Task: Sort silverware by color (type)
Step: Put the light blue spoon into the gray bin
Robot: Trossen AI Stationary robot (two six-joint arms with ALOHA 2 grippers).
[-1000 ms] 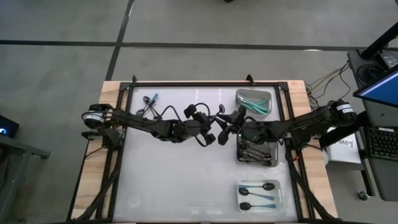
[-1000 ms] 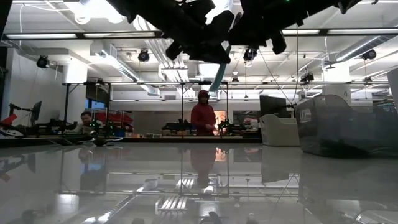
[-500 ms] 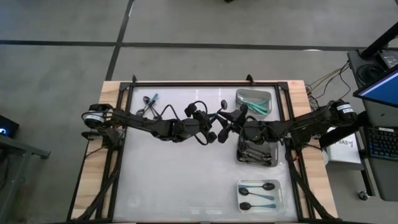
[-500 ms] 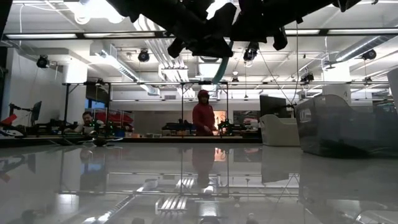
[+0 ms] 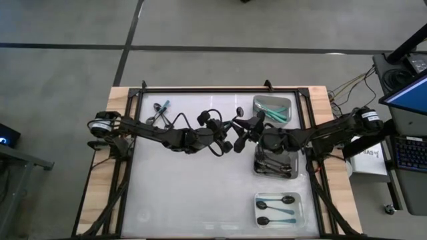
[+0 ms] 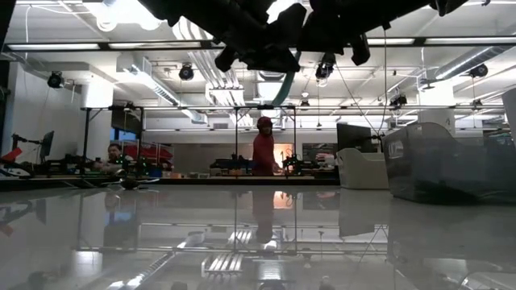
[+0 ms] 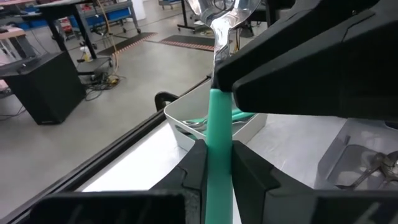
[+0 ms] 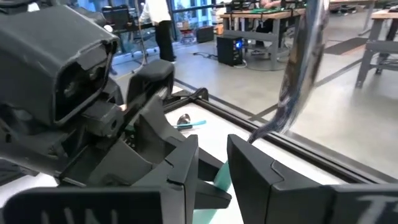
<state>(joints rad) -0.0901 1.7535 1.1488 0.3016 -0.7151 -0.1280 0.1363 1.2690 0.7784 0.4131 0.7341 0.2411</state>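
Landmark: the desk [image 5: 173,193]
Left arm: reaches in from the desk's left edge to its middle, raised above the surface
Left hand [image 5: 230,140]: fingers [image 7: 194,163] clamped on a teal handle, facing the right hand
Right arm: reaches in from the desk's right edge to its middle, raised too
Right hand [image 5: 245,133]: just beside the left hand; its fingers [image 8: 180,168] stand a little apart, flanking the same handle

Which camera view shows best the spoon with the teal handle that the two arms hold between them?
The left wrist view: the teal-handled spoon fills its middle, its handle between the left tool fingers. The low view shows a teal sliver, the right wrist view a teal patch, the high view little but the bowl.
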